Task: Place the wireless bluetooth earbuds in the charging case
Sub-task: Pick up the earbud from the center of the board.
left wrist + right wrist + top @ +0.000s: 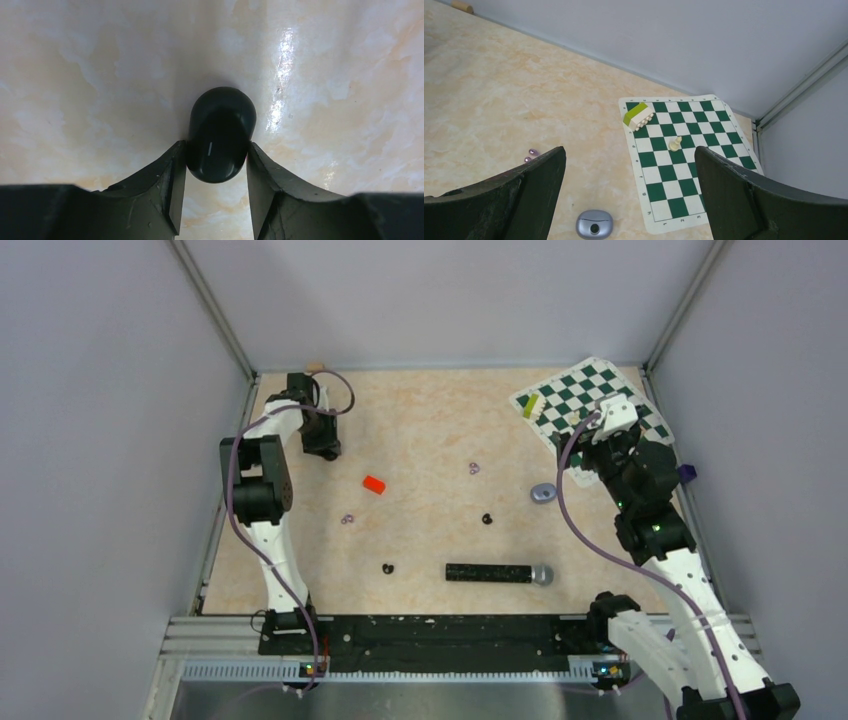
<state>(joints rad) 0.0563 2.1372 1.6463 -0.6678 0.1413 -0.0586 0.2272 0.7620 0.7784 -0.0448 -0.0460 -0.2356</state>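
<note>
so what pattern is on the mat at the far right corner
The mat is green and white checks, a chessboard; best seen in the right wrist view.

You find the charging case (221,135) resting on the table (100,75) between the left gripper's (216,150) fingers (160,185), at the far left corner. One earbud (487,519) lies mid-table just behind the microphone (498,573), the other earbud (388,567) left of that microphone. The chessboard (590,410) lies at the far right, with the disc (543,493) just before its near-left edge.

place: lab test cell | cues: grey panel walls (100,390), metal frame posts (214,310)
</note>
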